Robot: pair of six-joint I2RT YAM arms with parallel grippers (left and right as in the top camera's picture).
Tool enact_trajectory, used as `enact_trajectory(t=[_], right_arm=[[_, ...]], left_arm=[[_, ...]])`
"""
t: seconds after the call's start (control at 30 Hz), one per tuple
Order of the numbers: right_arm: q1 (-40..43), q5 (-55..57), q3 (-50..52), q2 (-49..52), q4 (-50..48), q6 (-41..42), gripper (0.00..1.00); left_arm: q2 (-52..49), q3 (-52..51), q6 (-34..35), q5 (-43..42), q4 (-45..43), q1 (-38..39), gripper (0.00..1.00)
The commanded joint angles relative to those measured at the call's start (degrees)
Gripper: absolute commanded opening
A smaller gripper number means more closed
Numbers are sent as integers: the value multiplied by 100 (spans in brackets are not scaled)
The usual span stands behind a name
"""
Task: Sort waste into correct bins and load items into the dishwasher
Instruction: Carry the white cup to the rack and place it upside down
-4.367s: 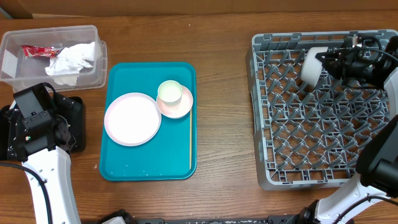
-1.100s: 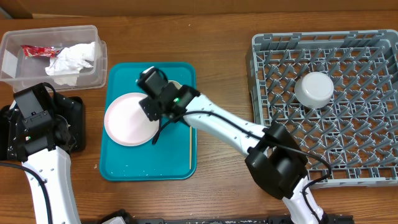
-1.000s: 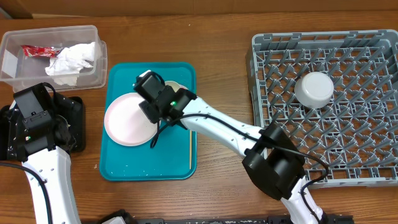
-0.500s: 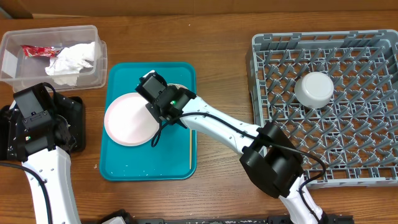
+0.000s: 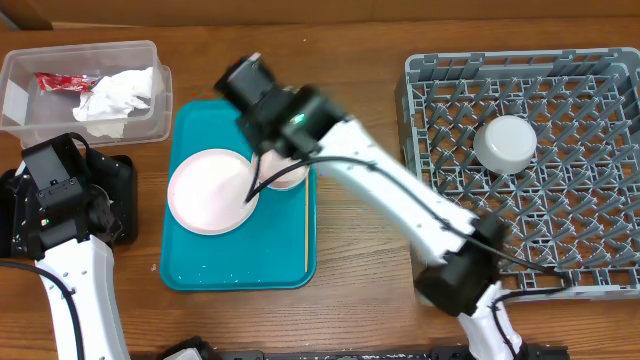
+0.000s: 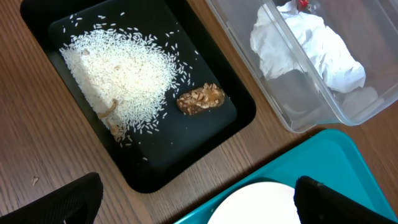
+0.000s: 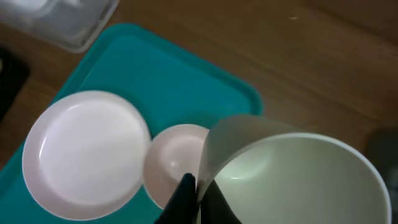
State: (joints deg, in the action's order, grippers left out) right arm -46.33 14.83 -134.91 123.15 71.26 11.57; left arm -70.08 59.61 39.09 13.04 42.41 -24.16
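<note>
My right gripper (image 7: 199,193) is shut on the rim of the small white cup (image 7: 298,180), which hangs tilted above the pink saucer (image 7: 171,162). In the overhead view the right arm (image 5: 270,100) hides the cup. The large plate (image 5: 210,190) lies beside the saucer (image 5: 290,178) on the teal tray (image 5: 240,265). A white bowl (image 5: 505,143) sits upside down in the grey dish rack (image 5: 520,240). My left gripper (image 6: 199,208) stands open over the table between the black tray (image 6: 186,137) and the plate. Rice (image 6: 118,74) and a brown lump (image 6: 200,99) lie in the black tray.
The clear tub (image 5: 80,120) at the back left holds a red wrapper (image 5: 62,82) and white tissues (image 5: 120,95). A thin wooden stick (image 5: 306,225) lies along the teal tray's right side. Bare wood separates the teal tray from the rack.
My right gripper has shut on the cup's rim and lifted it off the saucer, rising toward the tray's back edge. The left arm has stayed still.
</note>
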Motion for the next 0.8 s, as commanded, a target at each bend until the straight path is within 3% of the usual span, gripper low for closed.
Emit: enact_trajectory(t=[0.0, 0.1, 0.33, 0.63, 0.77], right_arm=[[890, 190, -459, -898, 507, 503, 4], [1766, 98, -459, -1338, 1106, 942, 4], [4183, -1781, -457, -1928, 2332, 857, 4], [5882, -4666, 778, -2052, 2579, -645, 4], [6738, -6972, 2103, -2162, 2579, -1993, 4]], left_arm=[[2, 50, 76, -2, 0, -46, 100], [2, 50, 76, -2, 0, -46, 100], [2, 50, 76, -2, 0, -46, 100], [2, 50, 76, -2, 0, -46, 100], [2, 50, 76, -2, 0, -46, 100]])
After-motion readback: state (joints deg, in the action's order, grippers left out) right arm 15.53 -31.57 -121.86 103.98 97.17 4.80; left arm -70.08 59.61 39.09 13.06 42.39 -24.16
